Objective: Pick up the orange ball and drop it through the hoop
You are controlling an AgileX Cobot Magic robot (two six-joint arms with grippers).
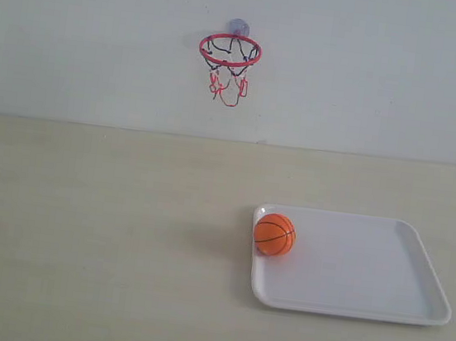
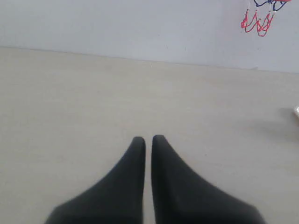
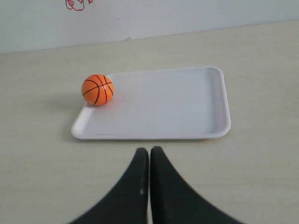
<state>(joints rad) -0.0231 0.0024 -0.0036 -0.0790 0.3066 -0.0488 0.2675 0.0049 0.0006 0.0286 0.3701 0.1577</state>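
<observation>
- Orange ball [image 1: 274, 234] comes first as the thing to watch, though the biggest thing in the room is the pale table [image 1: 77, 244] with a plain light wall [image 1: 390, 74] rising behind it.
- On the right half of the table lies a white tray [image 1: 365, 275], flat, with a low raised rim.
- The right gripper [image 3: 149, 150] hangs over bare table just short of the tray's near rim, its two black fingers pressed together with nothing between them.
- The left gripper [image 2: 148, 138] hangs over bare table too, fingers closed to a thin slit and holding nothing.
- The hoop [image 1: 228, 62] is stuck to the wall by its suction cup, well above the table and to the left of the tray, its red ring level and the net dangling.
- The ball rests inside the tray at its far left corner, against the left rim. From the right gripper it lies well apart: ahead of the fingertips, across the tray floor, and off to the hoop's side.
</observation>
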